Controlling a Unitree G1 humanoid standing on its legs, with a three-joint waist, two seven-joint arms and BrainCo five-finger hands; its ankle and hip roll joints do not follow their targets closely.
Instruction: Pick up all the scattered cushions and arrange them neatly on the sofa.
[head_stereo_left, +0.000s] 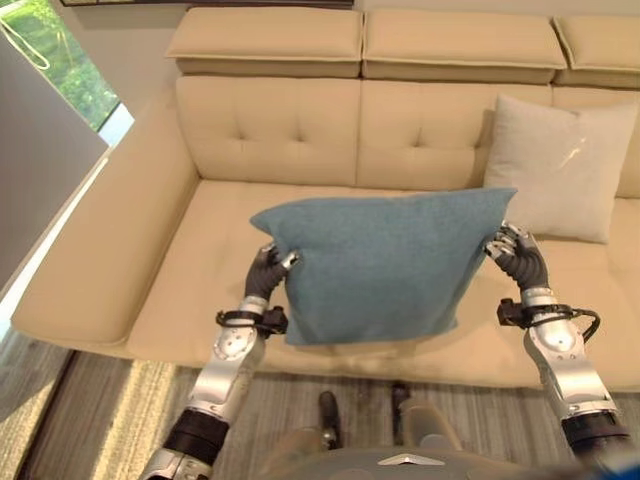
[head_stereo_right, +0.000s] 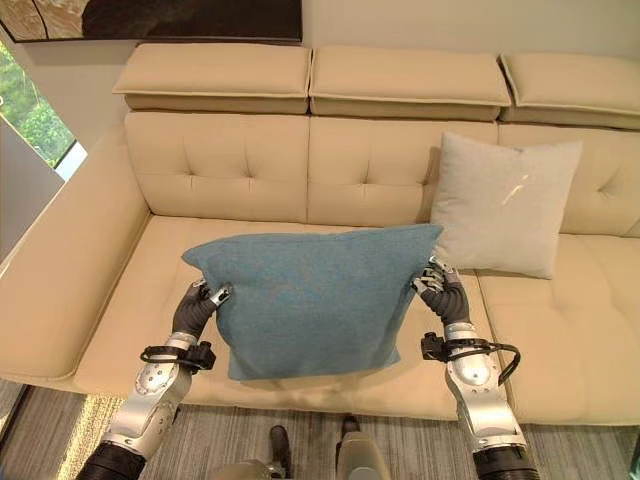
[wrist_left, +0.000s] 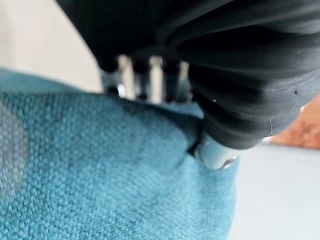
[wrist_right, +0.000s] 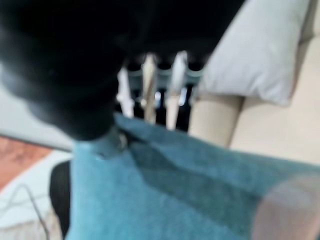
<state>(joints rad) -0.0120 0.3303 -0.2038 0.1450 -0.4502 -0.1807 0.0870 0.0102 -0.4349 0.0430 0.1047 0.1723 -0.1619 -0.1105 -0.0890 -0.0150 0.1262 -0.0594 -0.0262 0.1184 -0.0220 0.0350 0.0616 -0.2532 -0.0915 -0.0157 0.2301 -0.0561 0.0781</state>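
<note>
Cushion grip: your left hand and right hand each pinch a side edge of the blue cushion, fingers curled behind the fabric with the thumb in front; both wrist views show the cloth bunched between thumb and fingers.
Why two hands: you hold it by opposite edges so the soft body hangs flat and upright instead of folding.
Cushion place: it hangs in the air in front of you, over the front edge of the sofa seat, its face towards you and its lower edge apart from the seat.
Seat behind: the stretch of seat and tufted backrest behind the blue cushion lies open, so that looks like your target.
Neighbour: the grey cushion already leans upright against the backrest, just beside your right hand on the far side.
Next, as a judgement: carry the blue one back to the backrest beside the grey one before you let go.
Risk: releasing one edge early would let it swing and slump.
</note>
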